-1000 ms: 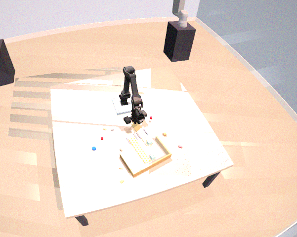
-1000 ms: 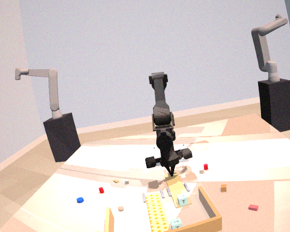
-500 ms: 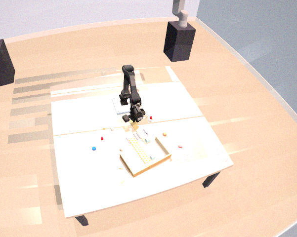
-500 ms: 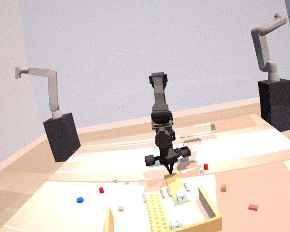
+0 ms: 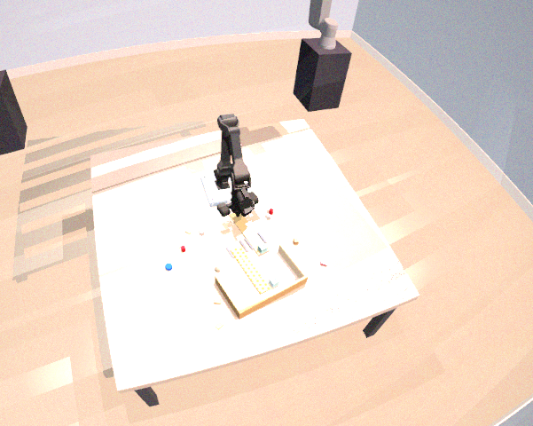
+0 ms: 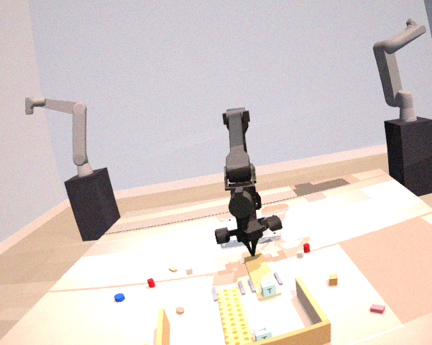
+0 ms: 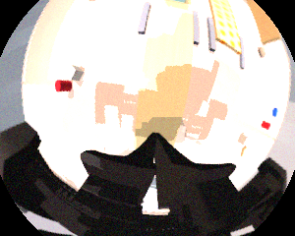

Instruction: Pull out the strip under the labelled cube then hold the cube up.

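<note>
The labelled cube sits on the tan strip, just outside the tray. The end effector, pinched narrow on the thin strip's far end, presses down at the table

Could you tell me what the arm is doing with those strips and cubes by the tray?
The gripper is pinched shut on the near end of the plain tan strip, which lies drawn partly out of the wooden tray toward the arm. A cube marked T rides on that strip's far end. A second cube sits beside the dotted yellow strip inside the tray. No cube has been lifted yet.
</note>
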